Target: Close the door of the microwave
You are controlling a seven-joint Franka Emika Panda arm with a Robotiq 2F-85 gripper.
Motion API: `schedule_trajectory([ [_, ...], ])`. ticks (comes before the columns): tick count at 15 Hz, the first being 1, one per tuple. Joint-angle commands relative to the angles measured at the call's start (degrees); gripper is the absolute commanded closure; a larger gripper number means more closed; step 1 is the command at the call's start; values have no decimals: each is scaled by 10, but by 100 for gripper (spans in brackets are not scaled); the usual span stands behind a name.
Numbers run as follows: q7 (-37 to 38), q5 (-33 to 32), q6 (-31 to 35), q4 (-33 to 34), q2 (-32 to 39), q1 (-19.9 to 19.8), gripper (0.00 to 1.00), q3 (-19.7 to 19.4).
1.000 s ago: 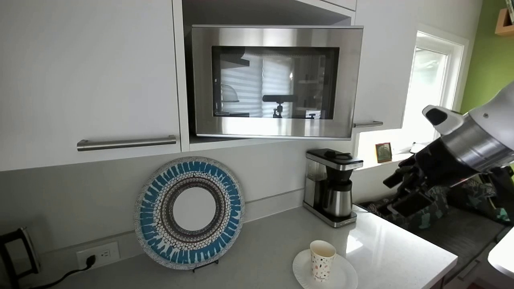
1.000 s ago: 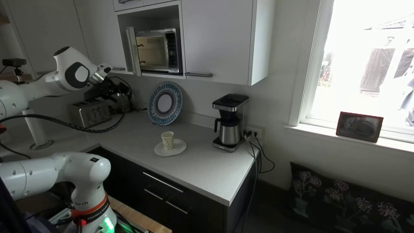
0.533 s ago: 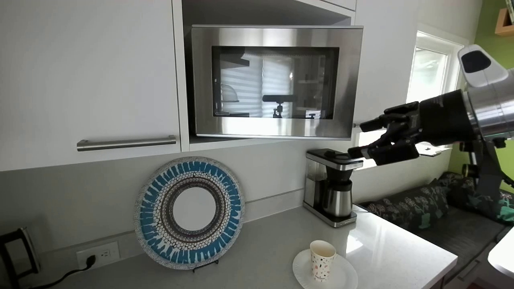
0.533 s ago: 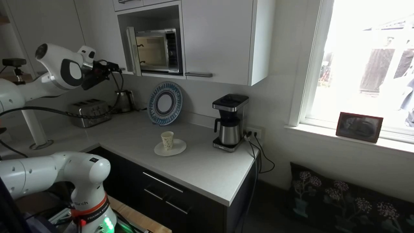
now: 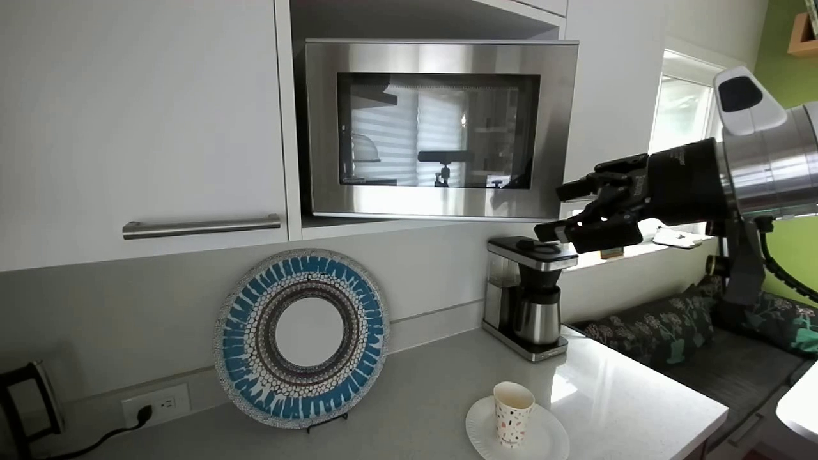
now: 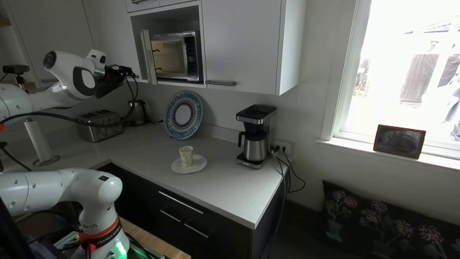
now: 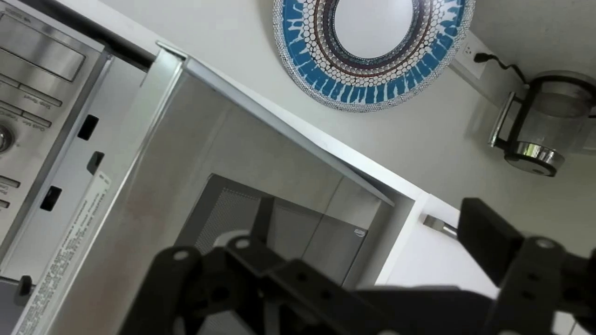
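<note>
The microwave sits in a cabinet niche with its lit cavity showing. Its door stands open, swung outward. It appears nearly edge-on in an exterior view. In the wrist view the outer face of the door fills the middle, with a gap to the microwave's control panel at left. My gripper is open and empty, by the door's lower free corner on its outer side; no contact is visible. Its spread fingers show in the wrist view. In an exterior view the gripper is partly hidden.
A coffee maker, a paper cup on a white plate and a decorative round plate stand on the counter. A toaster and kettle are farther along. A cabinet handle juts out beside the niche.
My gripper has risen and levelled out, then moved closer to the door's free edge. It stays open. The door has not moved.
</note>
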Motion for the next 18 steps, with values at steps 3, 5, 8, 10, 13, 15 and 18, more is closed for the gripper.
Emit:
schedule_trajectory([
  [3,108,0,27,18,19,-106,0,40],
  [5,147,1,43,26,25,-146,0,62],
  [8,198,4,78,39,39,-208,0,99],
  [10,226,4,95,50,46,-254,0,122],
  [13,248,4,115,74,65,-309,0,147],
  [15,251,4,141,90,89,-335,0,158],
  [18,245,5,173,111,132,-350,0,164],
])
